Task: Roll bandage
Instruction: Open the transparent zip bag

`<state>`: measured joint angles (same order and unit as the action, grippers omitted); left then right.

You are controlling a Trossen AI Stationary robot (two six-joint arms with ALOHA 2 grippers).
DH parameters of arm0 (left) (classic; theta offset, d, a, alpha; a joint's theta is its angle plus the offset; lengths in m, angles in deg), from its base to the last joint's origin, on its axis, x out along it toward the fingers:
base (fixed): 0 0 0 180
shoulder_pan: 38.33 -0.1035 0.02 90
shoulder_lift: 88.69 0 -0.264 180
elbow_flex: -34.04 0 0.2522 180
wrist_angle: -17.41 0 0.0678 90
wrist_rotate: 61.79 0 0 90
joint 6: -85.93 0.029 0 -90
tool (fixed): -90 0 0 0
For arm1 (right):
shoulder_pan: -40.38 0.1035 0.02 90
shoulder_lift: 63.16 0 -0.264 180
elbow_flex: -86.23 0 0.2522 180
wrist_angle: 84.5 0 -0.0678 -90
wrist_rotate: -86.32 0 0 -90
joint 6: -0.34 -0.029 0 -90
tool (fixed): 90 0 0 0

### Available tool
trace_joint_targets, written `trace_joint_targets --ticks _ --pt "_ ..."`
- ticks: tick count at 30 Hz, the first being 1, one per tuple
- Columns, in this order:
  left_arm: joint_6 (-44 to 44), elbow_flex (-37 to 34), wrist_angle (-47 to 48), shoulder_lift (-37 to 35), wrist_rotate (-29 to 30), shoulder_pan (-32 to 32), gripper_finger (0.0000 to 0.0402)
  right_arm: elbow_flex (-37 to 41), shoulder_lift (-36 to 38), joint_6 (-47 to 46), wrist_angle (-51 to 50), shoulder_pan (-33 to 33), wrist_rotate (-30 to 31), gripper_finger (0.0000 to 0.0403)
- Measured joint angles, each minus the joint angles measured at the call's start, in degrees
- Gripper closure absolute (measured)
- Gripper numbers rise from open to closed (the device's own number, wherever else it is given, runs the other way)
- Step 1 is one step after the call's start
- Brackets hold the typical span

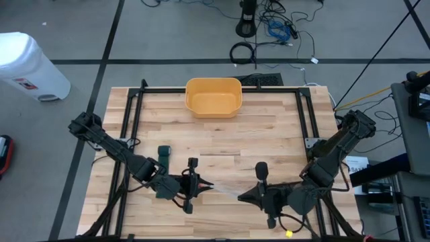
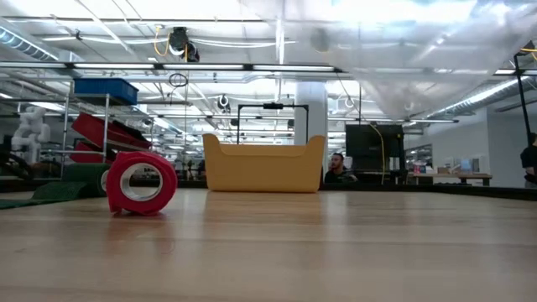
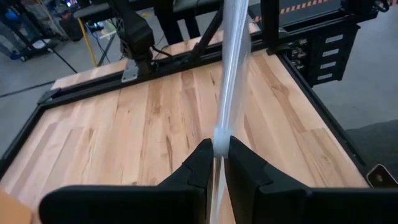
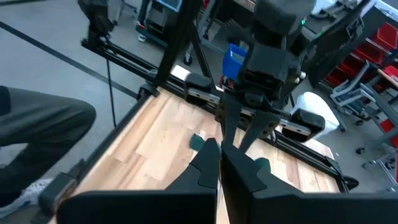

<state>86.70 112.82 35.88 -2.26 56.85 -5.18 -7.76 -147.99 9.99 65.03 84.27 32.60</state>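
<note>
Nearest the low camera lies bare counter [image 2: 336,252], with a red tape roll [image 2: 141,182] standing on edge at the left and a yellow bin [image 2: 263,164] at the far edge behind it. The bandage [image 3: 233,68], a dark green wrap, is on the counter under the left arm: a clear plastic film is stretched in the air between the two grippers near the front edge. The left gripper [image 1: 201,186] has its jaws nearly together, pinching one end of the film; the left wrist view shows the film running out from between its fingers [image 3: 200,163]. The right gripper [image 1: 243,196] has its jaws pressed fully together, and the film appears to end there, though the pinch itself is hard to make out in the right wrist view. A rolled portion is visible at the bandage's far end, with the rest still laid out, so the rolling is judged only partly done. Risks noted: the film is held taut by its ends only, and any pull apart could slip it out of a pinch or stretch it; slackening could let it sag and twist. The dark green bandage [image 1: 163,153] lies on the counter just beyond the left gripper and could snag a dropped end.
</note>
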Motion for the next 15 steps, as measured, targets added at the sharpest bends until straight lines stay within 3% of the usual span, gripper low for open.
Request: trace_joint_targets --ticks 15 --pt "-1.04 -0.02 2.35 0.0 -1.18 0.0 0.0364 -0.04 1.65 0.41 -0.38 4.45 3.2 0.0403"
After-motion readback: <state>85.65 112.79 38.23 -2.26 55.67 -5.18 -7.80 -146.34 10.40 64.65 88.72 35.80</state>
